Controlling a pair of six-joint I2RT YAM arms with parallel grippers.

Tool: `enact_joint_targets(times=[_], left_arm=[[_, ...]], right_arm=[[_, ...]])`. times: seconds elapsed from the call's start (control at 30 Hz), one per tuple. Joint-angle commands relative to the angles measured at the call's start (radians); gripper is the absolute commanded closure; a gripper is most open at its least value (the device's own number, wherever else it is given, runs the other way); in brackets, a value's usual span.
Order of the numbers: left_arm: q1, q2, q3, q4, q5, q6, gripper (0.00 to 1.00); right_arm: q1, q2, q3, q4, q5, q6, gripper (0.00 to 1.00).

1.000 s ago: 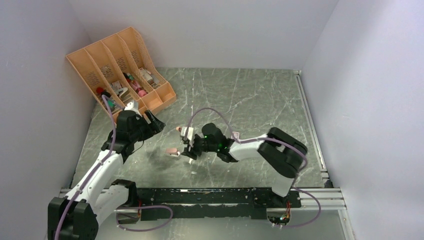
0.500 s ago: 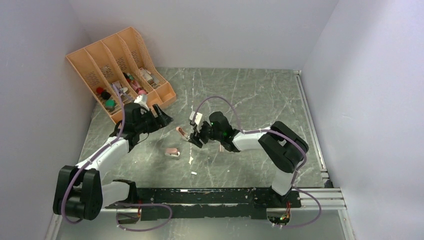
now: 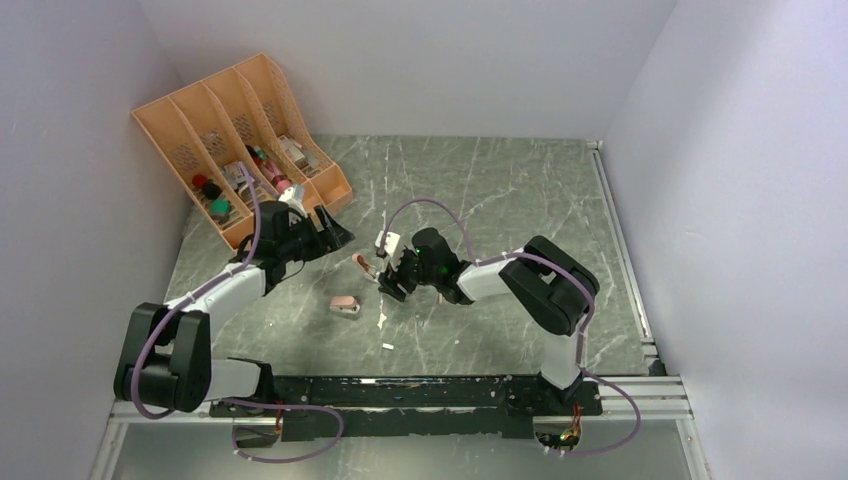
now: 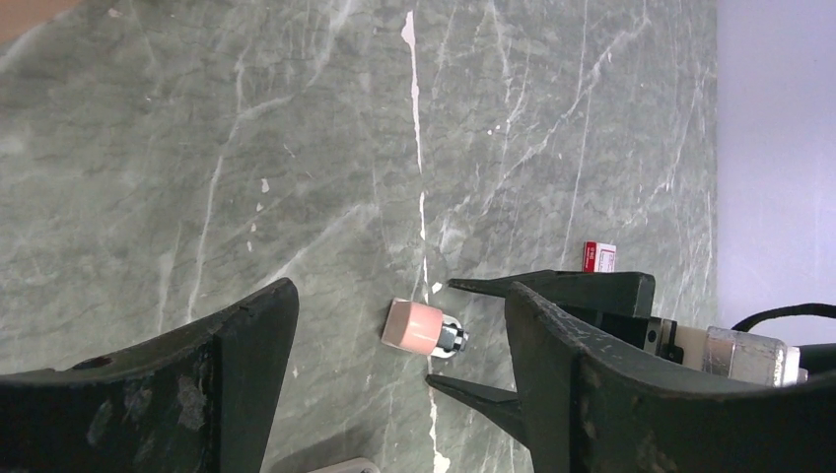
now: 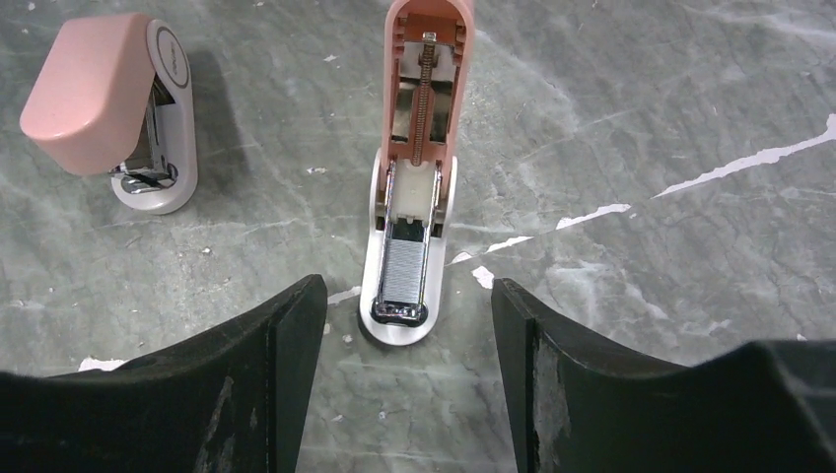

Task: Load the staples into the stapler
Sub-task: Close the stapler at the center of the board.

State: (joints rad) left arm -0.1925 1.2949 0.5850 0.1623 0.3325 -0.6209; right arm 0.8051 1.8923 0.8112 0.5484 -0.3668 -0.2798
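We see the right gripper [image 5: 406, 291] apart and empty, just right of the open stapler [image 5: 422, 59] holding staples [image 5: 402, 268]. The left gripper [image 4: 399, 296] is apart too.

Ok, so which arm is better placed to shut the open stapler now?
Right. Its open jaws flank the near end of the open stapler, staples already in the channel. The left's jaws, also open, are farther off.

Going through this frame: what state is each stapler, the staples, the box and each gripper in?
Open stapler: lid swung back, magazine exposed.
Staples: strip lying in the magazine.
Second stapler: closed, on its base.
Box: lying flat; open or shut unclear.
Left gripper: open, empty.
Right gripper: open, empty.
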Motion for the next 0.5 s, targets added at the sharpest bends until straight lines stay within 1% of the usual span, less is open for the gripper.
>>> enact_joint_targets(times=[0.0,0.1,0.17,0.23,0.33,0.47], left_arm=[[-0.014,0.029,0.04,0.063,0.05,-0.004,0.19],[-0.026,0.052,0.055,0.057,0.074,-0.012,0.2],[-0.034,0.065,0.068,0.03,0.096,-0.01,0.21],[-0.038,0.065,0.066,-0.001,0.105,-0.012,0.22],[-0.038,0.051,0.033,0.008,0.111,-0.031,0.24],[-0.038,0.06,0.016,0.028,0.132,-0.056,0.29]], right_arm=[[-0.003,0.034,0.012,-0.034,0.047,-0.037,0.37],[-0.002,0.046,0.015,-0.046,0.056,-0.044,0.44],[-0.002,0.05,0.016,-0.049,0.062,-0.049,0.53],[-0.001,0.053,0.014,-0.051,0.063,-0.055,0.6],[-0.002,0.056,0.014,-0.053,0.063,-0.068,0.66],[-0.002,0.06,0.014,-0.051,0.059,-0.072,0.67]])
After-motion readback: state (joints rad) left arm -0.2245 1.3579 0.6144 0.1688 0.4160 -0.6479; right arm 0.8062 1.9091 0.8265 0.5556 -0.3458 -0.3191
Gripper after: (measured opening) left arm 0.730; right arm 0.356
